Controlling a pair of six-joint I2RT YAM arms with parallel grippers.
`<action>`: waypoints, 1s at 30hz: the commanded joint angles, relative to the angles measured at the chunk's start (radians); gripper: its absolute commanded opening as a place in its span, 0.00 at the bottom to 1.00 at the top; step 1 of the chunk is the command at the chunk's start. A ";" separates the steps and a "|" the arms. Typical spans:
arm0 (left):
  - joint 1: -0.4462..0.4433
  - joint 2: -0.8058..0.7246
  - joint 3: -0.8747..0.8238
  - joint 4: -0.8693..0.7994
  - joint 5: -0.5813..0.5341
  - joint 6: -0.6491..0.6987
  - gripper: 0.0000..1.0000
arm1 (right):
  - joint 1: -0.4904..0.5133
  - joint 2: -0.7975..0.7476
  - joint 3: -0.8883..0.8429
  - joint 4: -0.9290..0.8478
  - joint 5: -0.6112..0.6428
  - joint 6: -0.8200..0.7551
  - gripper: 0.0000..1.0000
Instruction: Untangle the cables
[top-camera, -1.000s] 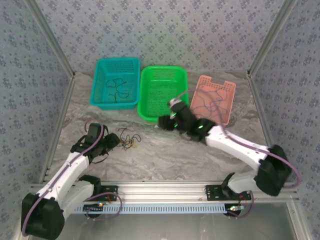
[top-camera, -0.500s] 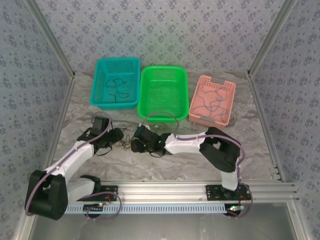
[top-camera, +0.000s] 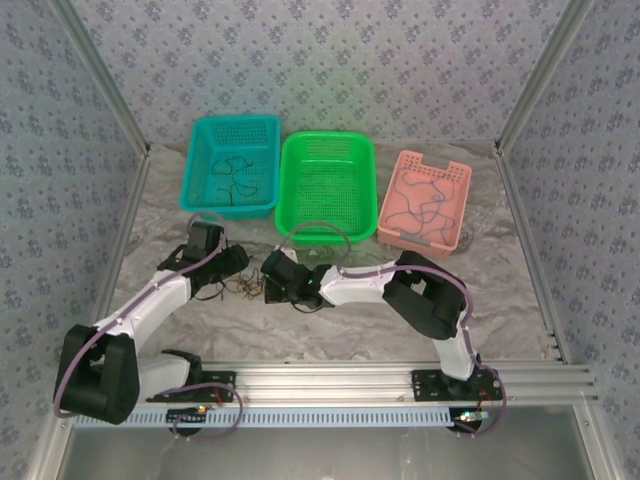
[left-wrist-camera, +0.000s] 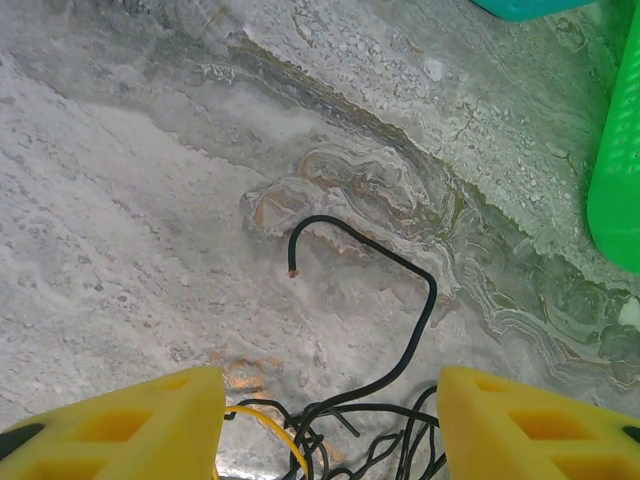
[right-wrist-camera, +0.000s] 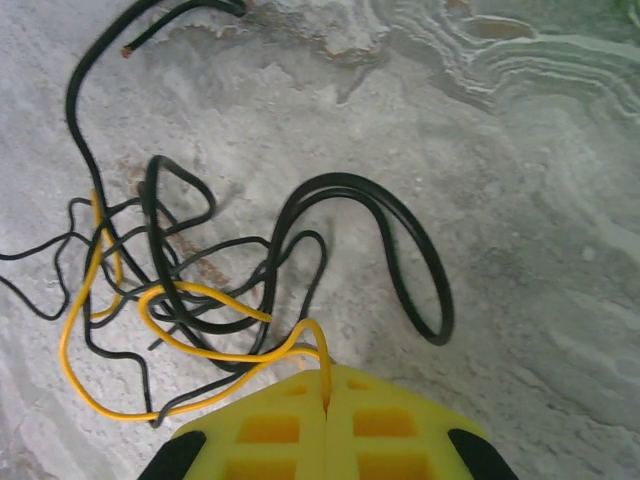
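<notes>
Yellow cable between closed right fingers, long loop leftward

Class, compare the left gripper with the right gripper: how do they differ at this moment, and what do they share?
The left gripper has its fingers apart, open; the right gripper has them pressed together. The left gripper holds nothing, with the cables lying below its gap; the right gripper pinches the yellow cable. Both have yellow fingers and are at the same cables.

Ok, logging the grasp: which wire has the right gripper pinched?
The yellow wire: it runs into the shut right gripper; the black wires lie free.
</notes>
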 joint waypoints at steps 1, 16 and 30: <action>-0.012 0.019 0.045 -0.009 -0.020 0.042 0.56 | 0.005 -0.060 -0.008 -0.039 0.056 -0.022 0.00; -0.086 0.263 0.040 0.104 -0.164 0.014 0.00 | -0.009 -0.221 -0.167 -0.050 0.101 -0.032 0.00; -0.077 0.119 -0.043 0.039 -0.266 -0.012 0.00 | -0.410 -1.122 -0.539 -0.495 0.170 -0.160 0.00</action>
